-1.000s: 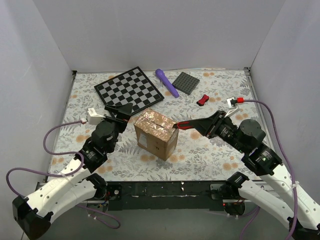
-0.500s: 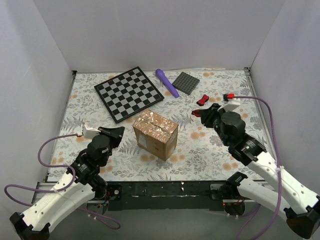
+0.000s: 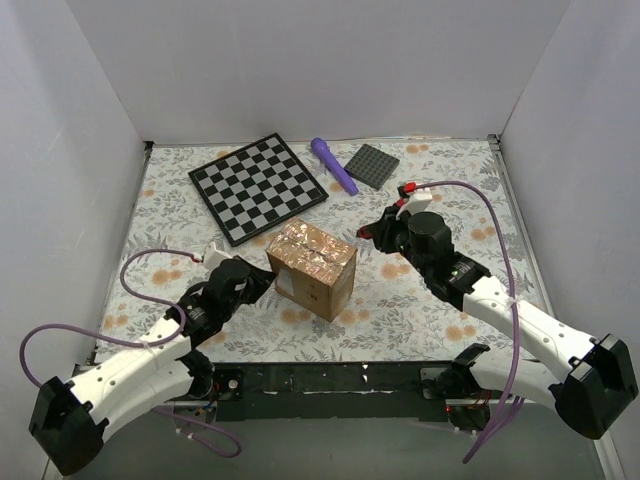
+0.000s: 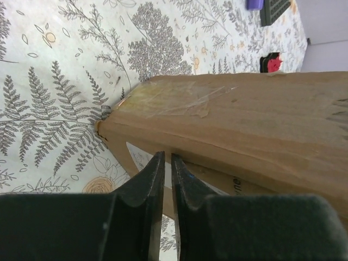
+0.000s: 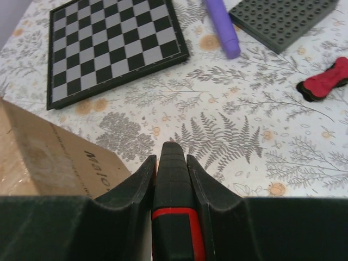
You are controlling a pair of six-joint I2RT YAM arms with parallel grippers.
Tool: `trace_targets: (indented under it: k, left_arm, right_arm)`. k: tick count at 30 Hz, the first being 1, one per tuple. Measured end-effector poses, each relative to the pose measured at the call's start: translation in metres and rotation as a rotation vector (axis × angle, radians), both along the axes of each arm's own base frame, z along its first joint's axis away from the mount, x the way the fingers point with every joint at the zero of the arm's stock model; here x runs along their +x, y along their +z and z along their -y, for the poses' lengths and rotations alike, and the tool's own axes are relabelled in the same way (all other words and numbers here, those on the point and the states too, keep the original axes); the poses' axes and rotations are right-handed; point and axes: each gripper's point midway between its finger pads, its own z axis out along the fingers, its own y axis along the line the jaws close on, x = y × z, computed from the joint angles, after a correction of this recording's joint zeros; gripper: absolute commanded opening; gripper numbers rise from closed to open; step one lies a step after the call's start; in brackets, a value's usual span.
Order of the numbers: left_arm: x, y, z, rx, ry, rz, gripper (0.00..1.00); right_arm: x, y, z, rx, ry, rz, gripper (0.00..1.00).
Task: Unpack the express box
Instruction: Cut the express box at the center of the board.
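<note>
Overhead and wrist views of the unpacking station. The small brown corrugated cardboard carton [image 3: 312, 268] stands near the middle of the fern-printed table covering [image 3: 440, 300], between the two arms, its flaps down under shiny tan packing tape [image 3: 315, 250], so it is judged unopened.

The left gripper [image 4: 167, 157] sits low at the carton's left side. Its fingers are drawn together to a thin slit with nothing visible between them, and the tips are at or just short of the cardboard wall. This pose is judged to be a brace that would keep the light carton from sliding; contact itself cannot be confirmed.

The right gripper [image 5: 171, 159] is clamped on a black tool with a red band [image 5: 173, 179], probably a cutter. It is held end-forward, just right of the carton and clear of it, pointing over the table towards the back. The taped seam on top is judged its likely target.

A black-and-white chequered board [image 3: 258, 185], a purple cylinder [image 3: 333, 165], a flat dark grey studded plate [image 3: 373, 165] and a small red-and-black piece [image 5: 324, 81] lie well apart at the far side, out of the working zone
</note>
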Motion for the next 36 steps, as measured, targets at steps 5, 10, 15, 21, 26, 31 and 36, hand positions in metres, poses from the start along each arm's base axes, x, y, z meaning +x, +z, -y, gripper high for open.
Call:
trace_targets:
  k: [5,10,15,21,26,31,36]
  left_arm:
    - [0.003,-0.016,0.012,0.042,-0.059,-0.031,0.16]
    - [0.006,-0.033,0.022,0.107,-0.134,-0.051,0.23]
    - [0.015,-0.035,0.038,0.144,-0.223,-0.014,0.31]
    - [0.032,-0.037,0.059,0.172,-0.321,0.018,0.33]
    - [0.039,-0.037,0.071,0.148,-0.365,0.042,0.35]
    - [0.042,-0.039,0.070,0.168,-0.377,0.057,0.44]
    - [0.044,-0.040,0.063,0.225,-0.367,0.043,0.65]
  right_arm:
    - [-0.012,0.001,-0.022,0.027,0.125,0.007,0.01]
    - [-0.030,-0.007,-0.037,0.017,0.223,-0.004,0.01]
    - [-0.055,-0.008,-0.043,0.012,0.279,0.011,0.01]
    - [-0.075,-0.004,-0.037,-0.046,0.269,0.044,0.01]
    - [-0.090,-0.003,-0.035,-0.077,0.258,0.056,0.01]
    - [-0.103,-0.005,-0.041,-0.104,0.267,0.065,0.01]
    - [-0.105,-0.002,-0.038,-0.122,0.243,0.060,0.01]
